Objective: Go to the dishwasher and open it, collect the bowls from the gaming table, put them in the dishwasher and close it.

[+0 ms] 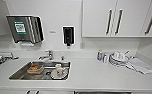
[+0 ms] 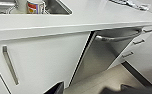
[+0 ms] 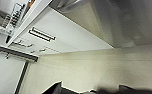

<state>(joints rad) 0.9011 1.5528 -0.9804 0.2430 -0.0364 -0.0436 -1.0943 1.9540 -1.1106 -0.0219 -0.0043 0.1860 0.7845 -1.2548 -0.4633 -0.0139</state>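
Note:
The dishwasher [image 2: 99, 58] is a steel-fronted unit under the white counter, and its bar handle [image 2: 117, 38] runs across the top of the door. The door stands shut, or nearly so. My left gripper [image 2: 88, 90] hangs low in front of it, a short way off from the door, with only its dark tips at the frame edge. My right gripper [image 3: 89, 91] hovers over the pale floor beside the white drawers [image 3: 42, 35]. The bowls and the gaming table are out of view.
I face a white counter [image 1: 92, 72] with a steel sink [image 1: 18, 74] holding a cup [image 1: 58, 69] and dishes. A tap [image 1: 49, 54], stacked plates [image 1: 118, 59] and a cloth [image 1: 140, 65] sit on it. A white cabinet door [image 2: 42, 57] flanks the dishwasher.

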